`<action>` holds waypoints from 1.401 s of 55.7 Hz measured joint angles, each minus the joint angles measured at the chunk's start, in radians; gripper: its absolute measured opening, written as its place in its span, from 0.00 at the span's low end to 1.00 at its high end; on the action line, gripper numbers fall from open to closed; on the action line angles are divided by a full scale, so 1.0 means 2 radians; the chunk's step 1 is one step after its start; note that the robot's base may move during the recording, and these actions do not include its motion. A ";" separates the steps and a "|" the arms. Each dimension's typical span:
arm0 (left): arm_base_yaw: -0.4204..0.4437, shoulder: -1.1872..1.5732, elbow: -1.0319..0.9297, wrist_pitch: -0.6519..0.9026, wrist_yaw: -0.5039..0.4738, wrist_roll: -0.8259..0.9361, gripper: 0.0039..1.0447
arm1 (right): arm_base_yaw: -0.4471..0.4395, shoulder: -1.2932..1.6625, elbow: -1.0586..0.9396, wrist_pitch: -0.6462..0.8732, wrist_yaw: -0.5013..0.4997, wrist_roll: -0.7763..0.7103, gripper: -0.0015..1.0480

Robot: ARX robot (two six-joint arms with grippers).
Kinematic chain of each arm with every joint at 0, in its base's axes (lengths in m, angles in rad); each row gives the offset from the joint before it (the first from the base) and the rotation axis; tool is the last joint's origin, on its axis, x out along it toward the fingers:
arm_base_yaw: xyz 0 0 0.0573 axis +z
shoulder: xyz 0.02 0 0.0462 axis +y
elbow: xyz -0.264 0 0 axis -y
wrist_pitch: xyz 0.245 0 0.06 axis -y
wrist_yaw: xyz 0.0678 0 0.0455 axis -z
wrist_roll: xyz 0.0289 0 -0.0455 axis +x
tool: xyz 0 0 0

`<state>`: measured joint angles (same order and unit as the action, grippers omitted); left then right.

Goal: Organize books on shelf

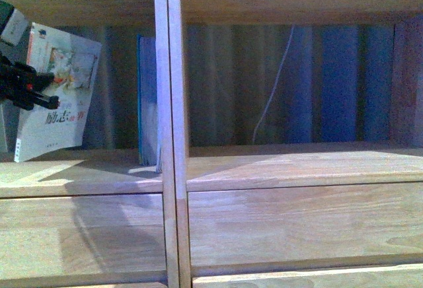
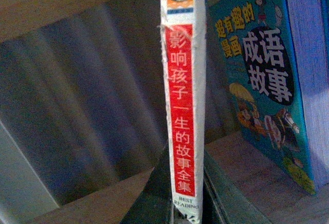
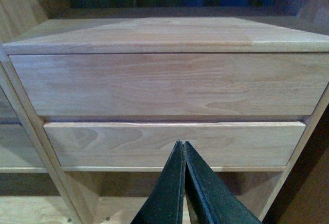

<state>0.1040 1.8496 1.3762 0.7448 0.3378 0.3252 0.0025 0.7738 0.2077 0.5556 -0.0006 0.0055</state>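
Your left gripper (image 1: 41,93) is clamped on the pale paperback (image 1: 66,113), tilted near upright in the left compartment of the shelf (image 1: 264,162), the teal-edged book (image 1: 147,100) standing rightward against the divider (image 1: 168,103); your right gripper (image 3: 184,157), pressed together and empty, is farther off.

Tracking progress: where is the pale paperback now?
Front view, far left: the pale paperback tilts in the left gripper, apart from the teal-edged book beside the divider.
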 joint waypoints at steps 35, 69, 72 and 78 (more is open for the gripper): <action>-0.075 0.123 0.124 -0.022 -0.042 -0.002 0.06 | 0.000 -0.133 -0.072 -0.056 0.000 0.000 0.03; -0.078 0.156 0.160 -0.045 -0.095 0.015 0.38 | 0.000 -0.236 -0.097 -0.126 0.000 0.000 0.03; -0.077 0.156 0.155 -0.045 -0.096 0.015 0.46 | 0.000 -0.245 -0.097 -0.135 0.000 0.000 0.03; -0.076 0.156 0.146 -0.045 -0.100 0.014 0.61 | 0.000 -0.258 -0.097 -0.149 0.000 0.000 0.03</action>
<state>-0.0475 2.1616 1.6676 0.6552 0.1371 0.3531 0.0021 0.2569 0.0132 0.2581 -0.0006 0.0048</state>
